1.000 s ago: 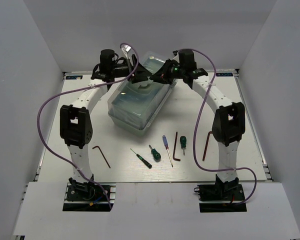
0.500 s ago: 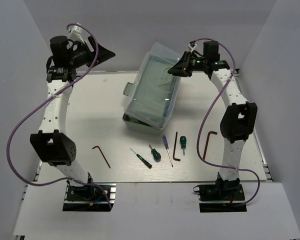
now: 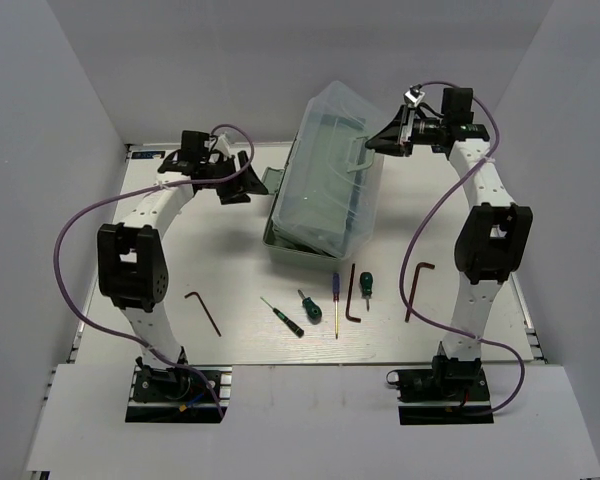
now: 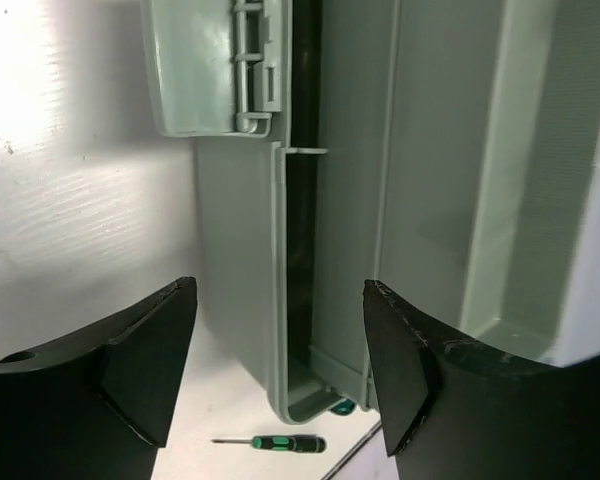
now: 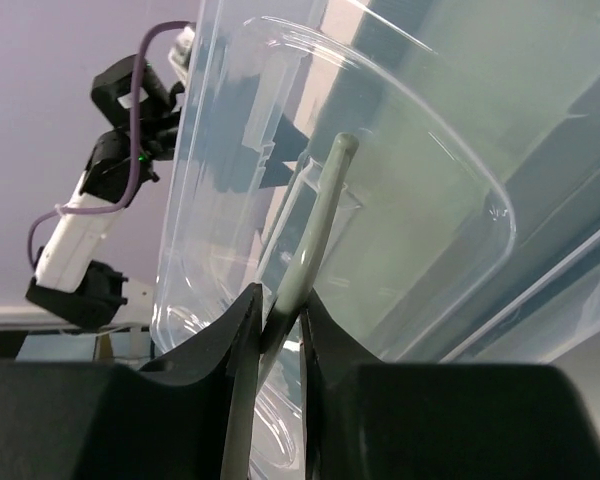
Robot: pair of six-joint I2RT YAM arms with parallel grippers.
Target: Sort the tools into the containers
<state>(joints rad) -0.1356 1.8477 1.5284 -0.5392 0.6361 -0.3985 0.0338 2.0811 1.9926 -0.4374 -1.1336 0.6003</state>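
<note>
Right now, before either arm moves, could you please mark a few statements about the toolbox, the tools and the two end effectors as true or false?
1. The right end effector is closed on the handle of the toolbox. True.
2. The left end effector holds a hex key. False: it is open and empty, beside the left side of the toolbox.
3. Three hex keys lie on the table. True.
4. The blue-handled screwdriver is inside the toolbox. False: it lies on the table in front of the toolbox.
</note>
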